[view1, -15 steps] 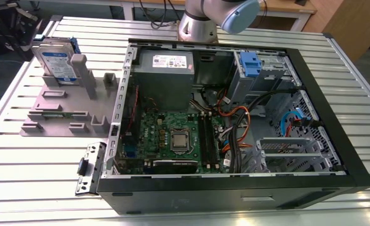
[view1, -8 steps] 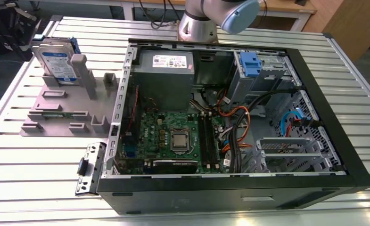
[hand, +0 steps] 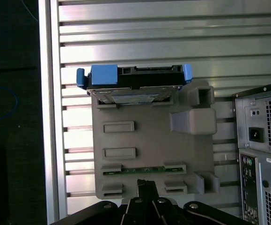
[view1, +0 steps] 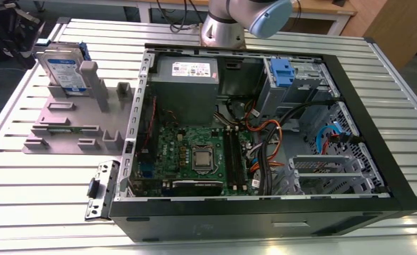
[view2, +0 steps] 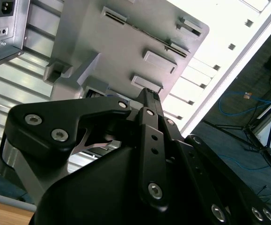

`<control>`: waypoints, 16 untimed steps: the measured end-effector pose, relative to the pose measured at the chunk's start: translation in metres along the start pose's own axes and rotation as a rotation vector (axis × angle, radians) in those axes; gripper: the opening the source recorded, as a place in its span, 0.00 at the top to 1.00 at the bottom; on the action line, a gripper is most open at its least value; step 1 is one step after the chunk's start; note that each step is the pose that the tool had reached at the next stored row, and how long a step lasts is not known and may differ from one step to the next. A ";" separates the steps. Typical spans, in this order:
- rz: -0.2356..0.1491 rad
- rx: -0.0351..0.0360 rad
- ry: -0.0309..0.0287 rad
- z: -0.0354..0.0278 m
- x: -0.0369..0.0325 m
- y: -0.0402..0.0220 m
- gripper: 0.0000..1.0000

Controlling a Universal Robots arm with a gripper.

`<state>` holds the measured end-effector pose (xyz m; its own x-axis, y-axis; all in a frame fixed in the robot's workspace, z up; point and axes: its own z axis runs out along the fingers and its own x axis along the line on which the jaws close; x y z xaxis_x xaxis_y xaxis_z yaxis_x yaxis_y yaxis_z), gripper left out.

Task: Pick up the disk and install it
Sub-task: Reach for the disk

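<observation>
– Claw (hand: 145, 183) first, since its black linkage sits right against the lens in both wrist views. What state is it in?

– Clenched, as far as the first wrist view shows: the tips meet in one narrow point with nothing between them. It hangs over the grey holder (hand: 144, 140), near the disk (hand: 135, 82), touching neither.

– So where is the disk?

– Not yet picked up. It stands on edge in a slot of that holder, blue bracket around it, at ten o'clock in the exterior view (view1: 61, 69).

– And what is it all resting on?

– A surface (view1: 38, 202) of slatted aluminium. The open computer case (view1: 265, 212) takes the middle through to four o'clock, with the grey power supply (view1: 187, 79) at twelve and the green motherboard (view1: 194, 154) near the centre. The holder lies just beside the case at nine o'clock. A loose metal bracket (view1: 100, 191) lies at eight o'clock, near the case's corner.

– What about the room?

– Wooden furniture (view1: 392, 26) at one o'clock, beyond the surface. In the second wrist view the floor past the surface's edge is dark, with a blue cable (view2: 247, 98) trailing across it.

– How is the arm posed?

– Its silver link and blue-capped joint (view1: 244, 21) rise at twelve o'clock, behind the case. The first wrist view looks straight down on the holder.
</observation>
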<state>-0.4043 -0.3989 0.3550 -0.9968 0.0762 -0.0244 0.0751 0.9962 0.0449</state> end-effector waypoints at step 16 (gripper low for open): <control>0.000 0.0000 -0.0001 0.0000 0.0045 -0.0003 0.90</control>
<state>-0.4088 -0.3989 0.3549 -0.9968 0.0763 -0.0245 0.0751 0.9962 0.0450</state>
